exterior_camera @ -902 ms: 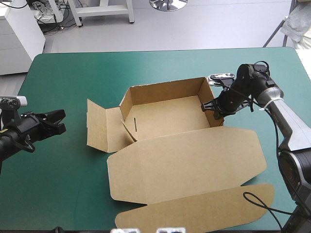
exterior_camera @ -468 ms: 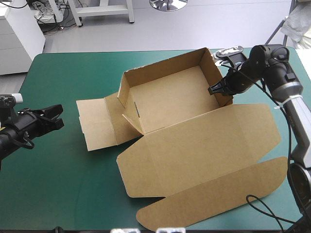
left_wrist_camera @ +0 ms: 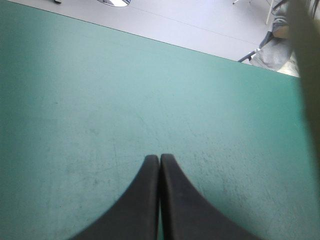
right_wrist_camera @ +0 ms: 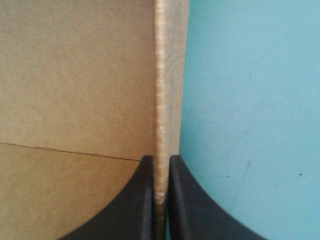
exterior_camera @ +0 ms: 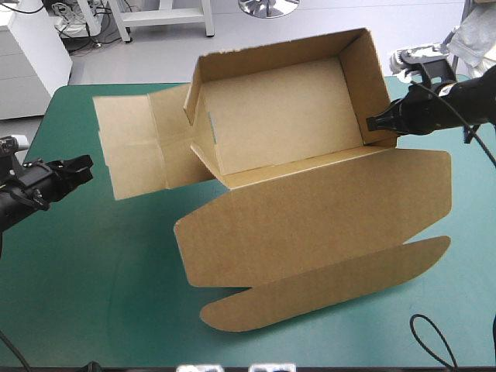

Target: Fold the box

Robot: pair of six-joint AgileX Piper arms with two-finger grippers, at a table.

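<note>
My right gripper [right_wrist_camera: 161, 157] pinches the right wall of the box [exterior_camera: 271, 116], which is held tilted over the table [exterior_camera: 93, 294]. My left gripper [left_wrist_camera: 159, 157], fingers pressed together, sits near the left edge, apart from the box.

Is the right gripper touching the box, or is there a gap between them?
Touching. The right wrist view shows the edge of the box wall pinched in the right gripper, with no gap on either side.
</note>
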